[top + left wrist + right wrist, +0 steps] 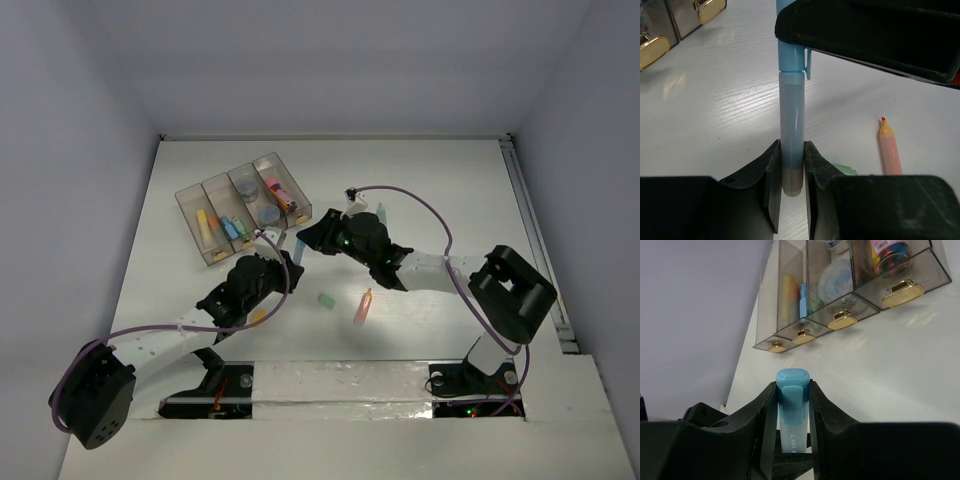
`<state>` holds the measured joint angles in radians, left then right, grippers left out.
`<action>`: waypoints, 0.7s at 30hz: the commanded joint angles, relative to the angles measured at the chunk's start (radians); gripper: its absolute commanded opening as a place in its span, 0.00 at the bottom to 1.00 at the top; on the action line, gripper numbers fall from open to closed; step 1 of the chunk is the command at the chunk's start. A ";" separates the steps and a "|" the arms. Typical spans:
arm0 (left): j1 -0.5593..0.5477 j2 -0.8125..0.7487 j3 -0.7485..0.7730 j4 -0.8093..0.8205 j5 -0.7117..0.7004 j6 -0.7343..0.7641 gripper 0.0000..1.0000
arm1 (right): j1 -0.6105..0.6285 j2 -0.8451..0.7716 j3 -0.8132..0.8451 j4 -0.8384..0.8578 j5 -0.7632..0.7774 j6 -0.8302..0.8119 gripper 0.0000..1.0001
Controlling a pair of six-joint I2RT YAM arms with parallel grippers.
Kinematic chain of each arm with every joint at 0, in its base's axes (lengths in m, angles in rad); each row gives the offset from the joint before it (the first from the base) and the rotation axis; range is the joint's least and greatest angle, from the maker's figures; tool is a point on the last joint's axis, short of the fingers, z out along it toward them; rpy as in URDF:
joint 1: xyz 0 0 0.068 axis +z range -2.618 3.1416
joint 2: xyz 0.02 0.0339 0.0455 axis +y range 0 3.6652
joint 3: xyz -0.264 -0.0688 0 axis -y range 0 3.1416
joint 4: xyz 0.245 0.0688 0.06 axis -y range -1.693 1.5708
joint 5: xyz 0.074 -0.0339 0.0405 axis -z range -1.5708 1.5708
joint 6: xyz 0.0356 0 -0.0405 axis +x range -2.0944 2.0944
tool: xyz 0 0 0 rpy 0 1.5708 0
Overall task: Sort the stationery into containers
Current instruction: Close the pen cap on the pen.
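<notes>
Blue marker [791,100] spans both claws: left claw [791,160] pinches its barrel end, right claw [792,390] pinches its cap, seemingly a handover; tray [867,310] lies ahead of right claw.

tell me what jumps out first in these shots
One light-blue pen is gripped at both ends mid-table: the left hand pinches its clear barrel, the right hand its cap. Farther back on the left sits the smoky four-compartment tray, already holding colourful pieces, while an orange marker and a green block lie loose nearby.
</notes>
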<state>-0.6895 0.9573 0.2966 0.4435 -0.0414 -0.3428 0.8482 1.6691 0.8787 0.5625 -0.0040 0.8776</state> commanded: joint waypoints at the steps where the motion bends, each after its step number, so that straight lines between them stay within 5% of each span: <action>1: 0.015 -0.028 0.047 0.158 -0.068 -0.007 0.00 | 0.061 -0.032 -0.060 -0.055 -0.166 0.011 0.00; 21: 0.015 -0.046 0.387 0.093 -0.092 0.050 0.00 | 0.130 0.012 -0.184 -0.030 -0.217 -0.019 0.00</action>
<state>-0.6949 0.9630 0.4931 0.1429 -0.0151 -0.3183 0.8635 1.6421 0.7914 0.7418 0.0093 0.8650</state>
